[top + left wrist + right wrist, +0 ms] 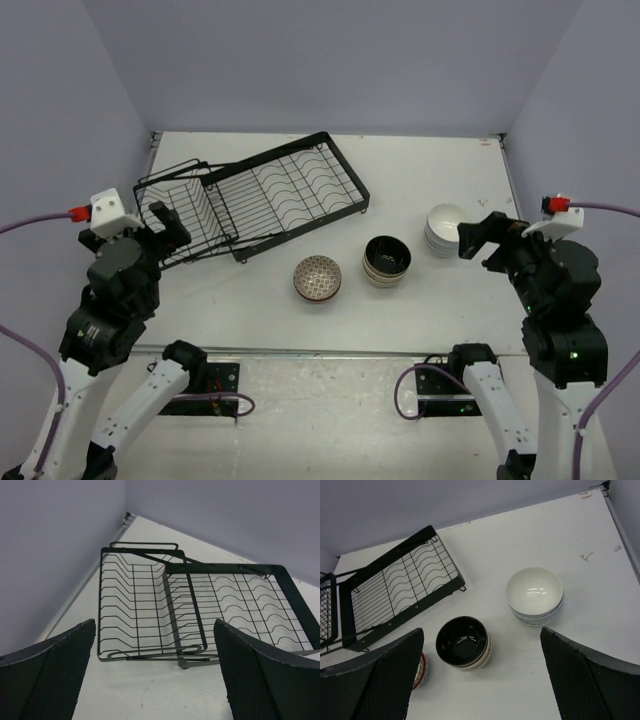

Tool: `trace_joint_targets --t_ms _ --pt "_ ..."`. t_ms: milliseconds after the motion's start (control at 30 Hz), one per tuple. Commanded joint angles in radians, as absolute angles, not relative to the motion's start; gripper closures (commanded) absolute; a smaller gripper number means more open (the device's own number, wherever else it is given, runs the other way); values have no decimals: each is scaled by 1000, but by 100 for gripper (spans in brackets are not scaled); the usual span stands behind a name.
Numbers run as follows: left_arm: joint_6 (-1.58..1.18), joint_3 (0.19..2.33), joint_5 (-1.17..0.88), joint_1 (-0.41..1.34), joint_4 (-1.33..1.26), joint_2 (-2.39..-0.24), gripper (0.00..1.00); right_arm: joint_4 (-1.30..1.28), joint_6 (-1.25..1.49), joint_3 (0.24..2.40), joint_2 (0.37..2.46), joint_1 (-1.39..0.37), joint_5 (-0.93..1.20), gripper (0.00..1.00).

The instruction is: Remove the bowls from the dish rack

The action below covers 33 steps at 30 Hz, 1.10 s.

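Tabletop (450, 300) bears bowls (534, 592) beyond spread right fingers (590, 680), dish rack (150, 610) beyond spread left fingers (50, 675).

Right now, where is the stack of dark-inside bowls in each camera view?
Top external: dark bowl stack, mid-table, between the speckled bowl and the white stack.
Left wrist: not in it.
Right wrist: lower centre, left of the white stack.
Shared landmark: the dish rack, in all three.

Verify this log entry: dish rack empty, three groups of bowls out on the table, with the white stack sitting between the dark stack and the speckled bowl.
One detail is wrong. The dark stack sits in the middle, between the white stack and the speckled bowl. The rest stands: the dish rack is empty and three groups of bowls are out of it. The top external view shows this.
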<state>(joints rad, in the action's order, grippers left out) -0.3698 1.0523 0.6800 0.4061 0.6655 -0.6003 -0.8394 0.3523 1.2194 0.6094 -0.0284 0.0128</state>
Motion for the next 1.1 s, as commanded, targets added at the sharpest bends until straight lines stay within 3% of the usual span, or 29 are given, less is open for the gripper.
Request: trace_joint_targets --t_ms 0,133,433,1067 --pt "-337 1111 787 399 808 -536 0 -855 223 1178 517 -48 65 1" --pt "-286 1095 744 399 827 -450 0 -815 221 1115 417 -57 5 1" --pt "-272 1014 686 399 813 -338 0 -680 235 963 247 -61 106 1" --pt "-253 973 647 400 770 -330 0 -657 232 939 298 -86 54 1"
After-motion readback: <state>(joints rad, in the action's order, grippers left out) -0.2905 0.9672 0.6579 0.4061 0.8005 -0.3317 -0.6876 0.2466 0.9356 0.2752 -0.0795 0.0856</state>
